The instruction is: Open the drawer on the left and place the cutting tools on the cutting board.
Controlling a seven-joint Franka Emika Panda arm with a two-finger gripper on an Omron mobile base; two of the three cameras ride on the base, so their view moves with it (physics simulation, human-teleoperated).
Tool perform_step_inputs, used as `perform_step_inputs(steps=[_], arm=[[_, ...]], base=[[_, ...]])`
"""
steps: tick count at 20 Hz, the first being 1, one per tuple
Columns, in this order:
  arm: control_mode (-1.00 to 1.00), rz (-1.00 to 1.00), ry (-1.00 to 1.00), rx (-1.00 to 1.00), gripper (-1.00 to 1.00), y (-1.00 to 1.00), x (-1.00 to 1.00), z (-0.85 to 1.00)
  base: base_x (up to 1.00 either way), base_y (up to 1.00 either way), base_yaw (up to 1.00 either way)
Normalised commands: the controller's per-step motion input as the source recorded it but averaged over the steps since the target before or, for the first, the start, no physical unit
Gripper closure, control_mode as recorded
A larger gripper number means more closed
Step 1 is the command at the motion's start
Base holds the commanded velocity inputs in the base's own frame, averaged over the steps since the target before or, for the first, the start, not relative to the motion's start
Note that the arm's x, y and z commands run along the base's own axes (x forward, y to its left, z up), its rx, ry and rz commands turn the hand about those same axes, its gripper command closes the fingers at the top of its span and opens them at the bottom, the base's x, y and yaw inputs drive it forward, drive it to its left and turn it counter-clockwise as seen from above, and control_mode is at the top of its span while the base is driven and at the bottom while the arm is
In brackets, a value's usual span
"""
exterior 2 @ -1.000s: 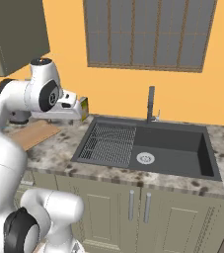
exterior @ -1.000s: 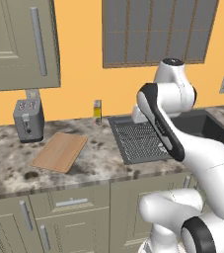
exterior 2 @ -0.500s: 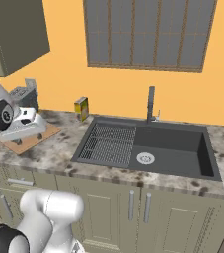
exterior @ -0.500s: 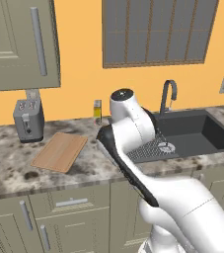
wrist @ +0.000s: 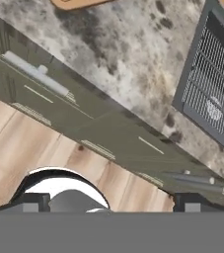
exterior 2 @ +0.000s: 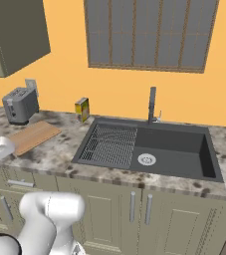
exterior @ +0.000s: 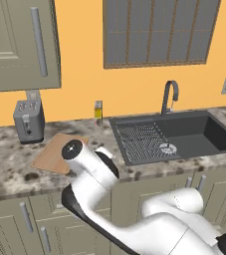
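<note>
The gripper (wrist: 108, 202), jaws spread wide and holding nothing, looks down the cabinet fronts from out over the floor. The shut drawer (wrist: 49, 101) lies ahead and toward the view's upper left, its bar handle (wrist: 37, 74) running level along the front, just under the counter (exterior: 5, 169). The board (exterior: 52, 157) sits on that counter beside the toaster (exterior: 29, 120); the cutting tools are presumably inside.

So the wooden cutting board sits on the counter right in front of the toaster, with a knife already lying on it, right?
Not quite: the cutting board does lie on the counter in front of the toaster, but no knife lies on it; its top is bare, as the right base view shows.
</note>
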Motion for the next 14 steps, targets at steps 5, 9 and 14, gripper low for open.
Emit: perform_step_inputs(steps=[5, 9, 14], arm=[[-1.0, 0.1, 0.06, -0.11, -1.0, 0.5, 0.0, -0.51], [-1.0, 0.15, 0.09, -0.28, -1.0, 0.54, 0.0, -0.71], [-1.0, 0.16, 0.0, -0.32, -1.0, 0.7, 0.0, -0.85]], base=[[0.0, 0.0, 0.0], [0.0, 0.0, 0.0], [0.0, 0.0, 0.0]])
